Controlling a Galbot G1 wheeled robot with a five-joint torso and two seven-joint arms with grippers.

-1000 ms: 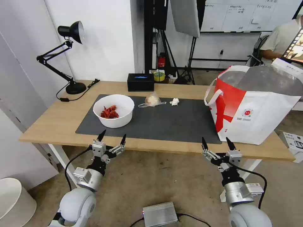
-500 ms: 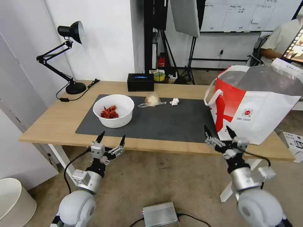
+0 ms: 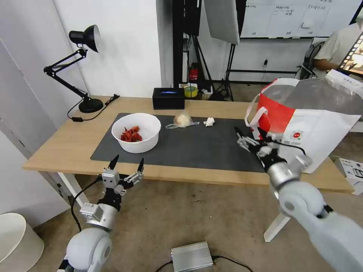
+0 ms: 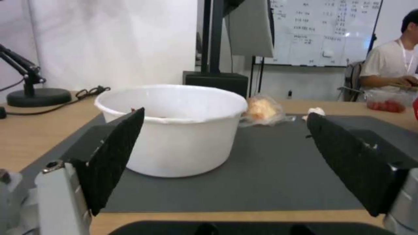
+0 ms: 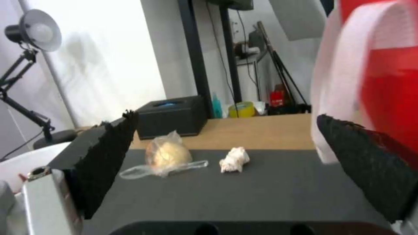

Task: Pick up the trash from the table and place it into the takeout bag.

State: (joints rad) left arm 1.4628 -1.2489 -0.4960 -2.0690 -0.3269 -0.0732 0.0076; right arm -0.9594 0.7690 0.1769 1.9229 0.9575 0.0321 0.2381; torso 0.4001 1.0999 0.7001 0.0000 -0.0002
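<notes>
Trash: white bowl (image 3: 136, 132) w/ red shells (image 3: 131, 135); right tool (image 3: 250, 137) open, empty, by takeout bag (image 3: 317, 136); left tool (image 3: 126, 166) open.

Bare dark mat (image 3: 204, 145) lies open between the white bowl (image 3: 136, 132) and the takeout bag (image 3: 302, 128). The right gripper (image 3: 250, 135), jaws spread, hangs just beside the bag's handle (image 3: 252, 113); the bagged lump (image 3: 182, 120) and tissue (image 3: 208, 121) sit farther back.

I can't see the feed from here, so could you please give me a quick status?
Right gripper open over the mat beside the takeout bag. Left gripper open, just in front of the table edge. Tissue untouched, nothing blocking.
</notes>
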